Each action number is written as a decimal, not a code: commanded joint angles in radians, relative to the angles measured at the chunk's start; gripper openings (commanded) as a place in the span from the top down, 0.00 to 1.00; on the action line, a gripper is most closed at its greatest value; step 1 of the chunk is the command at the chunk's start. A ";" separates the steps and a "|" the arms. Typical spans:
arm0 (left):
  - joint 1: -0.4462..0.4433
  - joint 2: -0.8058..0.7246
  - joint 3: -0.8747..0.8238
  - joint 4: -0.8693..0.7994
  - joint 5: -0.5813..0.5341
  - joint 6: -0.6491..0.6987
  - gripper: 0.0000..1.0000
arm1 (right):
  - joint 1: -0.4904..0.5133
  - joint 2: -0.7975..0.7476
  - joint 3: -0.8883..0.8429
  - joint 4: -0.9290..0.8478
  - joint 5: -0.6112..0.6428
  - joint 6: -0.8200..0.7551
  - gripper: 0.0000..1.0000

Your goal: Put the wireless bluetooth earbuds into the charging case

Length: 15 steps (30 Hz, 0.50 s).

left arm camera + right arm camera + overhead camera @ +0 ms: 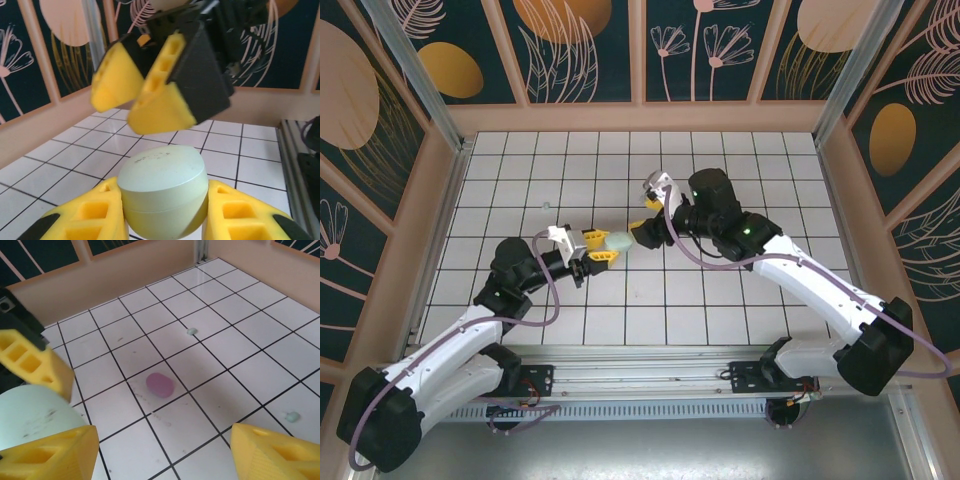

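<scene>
While your left jaws clamp the mint charging case at centre frame, your right jaws hang spread just beside it, gripping nothing.

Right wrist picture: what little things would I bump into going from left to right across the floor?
First the pale mint case → far mint earbud → near mint earbud.

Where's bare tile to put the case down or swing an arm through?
Free: far tile rows along the back wall; tiles between the right arm and right wall. Crowded: centre, where the left gripper holds the mint case by the open right gripper; two mint earbuds lie on tiles behind it.
</scene>
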 commanded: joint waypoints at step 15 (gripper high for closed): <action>-0.002 0.019 0.085 -0.123 0.106 0.137 1.00 | -0.002 -0.101 -0.060 -0.068 -0.335 -0.230 0.22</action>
